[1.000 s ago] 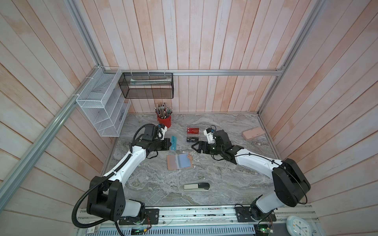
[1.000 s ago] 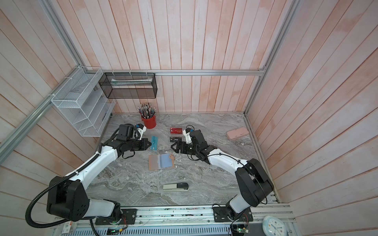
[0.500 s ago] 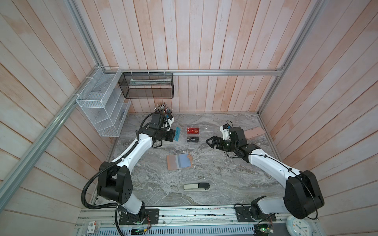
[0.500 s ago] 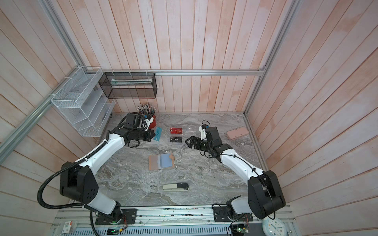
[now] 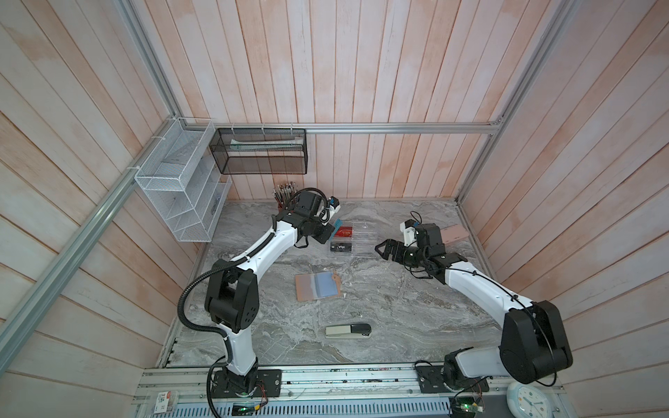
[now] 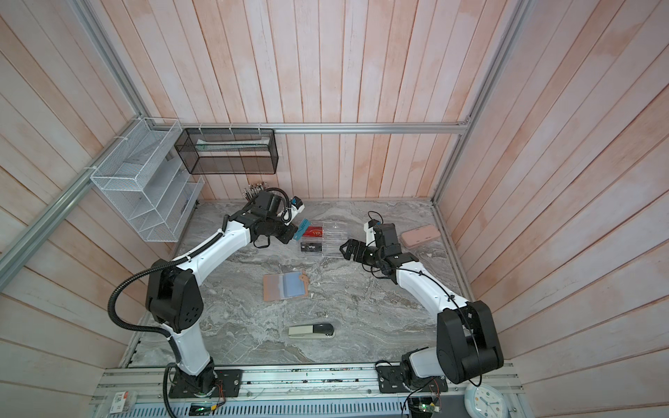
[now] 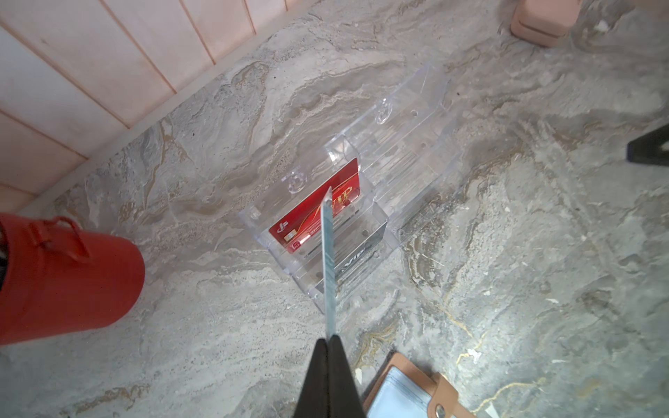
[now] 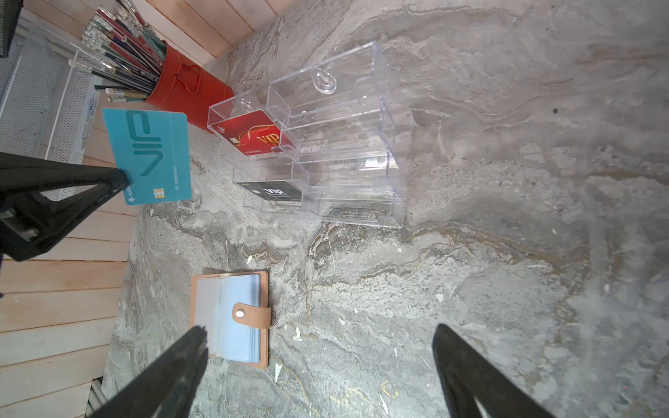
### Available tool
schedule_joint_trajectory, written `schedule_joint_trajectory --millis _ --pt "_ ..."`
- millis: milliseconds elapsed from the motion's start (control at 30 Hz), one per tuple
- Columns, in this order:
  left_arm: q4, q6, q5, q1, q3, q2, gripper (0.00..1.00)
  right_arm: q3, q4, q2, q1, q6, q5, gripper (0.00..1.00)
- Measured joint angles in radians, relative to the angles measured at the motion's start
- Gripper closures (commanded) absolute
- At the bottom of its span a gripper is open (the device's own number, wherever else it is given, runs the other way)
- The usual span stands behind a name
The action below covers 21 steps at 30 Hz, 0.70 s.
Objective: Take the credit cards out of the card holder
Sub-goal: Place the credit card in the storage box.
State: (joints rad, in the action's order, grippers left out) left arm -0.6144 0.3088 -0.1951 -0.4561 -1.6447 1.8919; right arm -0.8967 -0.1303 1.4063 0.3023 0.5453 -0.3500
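Shows left claw [image 7: 328, 340] clamped on teal card [image 8: 148, 155], airborne just left of clear rack [image 8: 362, 108]; red card [image 8: 253, 134] in far slot, black card [image 8: 275, 191] in near slot. Shows card holder [image 8: 224, 307] open on desk [image 5: 380, 300], nearer than rack; right claw [image 5: 383, 249] spread wide, right of rack. Square card to a free slot, lower edge-first, release only once seated.

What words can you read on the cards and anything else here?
"VIP": on the flat teal plastic card.
"VIP": in gold, on the flat red plastic card.
"VIP": in white, on the flat black plastic card.
Small print on all three cards: too small to read.
Numbers on the white clock: too blurred to read.
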Motion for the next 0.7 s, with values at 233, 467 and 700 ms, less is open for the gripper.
schedule_joint_trajectory --millis 233,467,700 --pt "0.003 0.212 0.036 -0.023 -0.022 0.016 1.0 0.0 0.005 0.024 -0.029 -0.015 -0.013 0.02" --pt "0.024 0.457 0.048 -0.023 -0.021 0.016 1.0 0.0 0.02 0.087 -0.029 -0.023 -0.033 0.02" --pt "0.043 0.619 0.047 -0.023 -0.021 0.027 1.0 0.0 0.037 0.105 -0.029 -0.023 -0.047 0.02"
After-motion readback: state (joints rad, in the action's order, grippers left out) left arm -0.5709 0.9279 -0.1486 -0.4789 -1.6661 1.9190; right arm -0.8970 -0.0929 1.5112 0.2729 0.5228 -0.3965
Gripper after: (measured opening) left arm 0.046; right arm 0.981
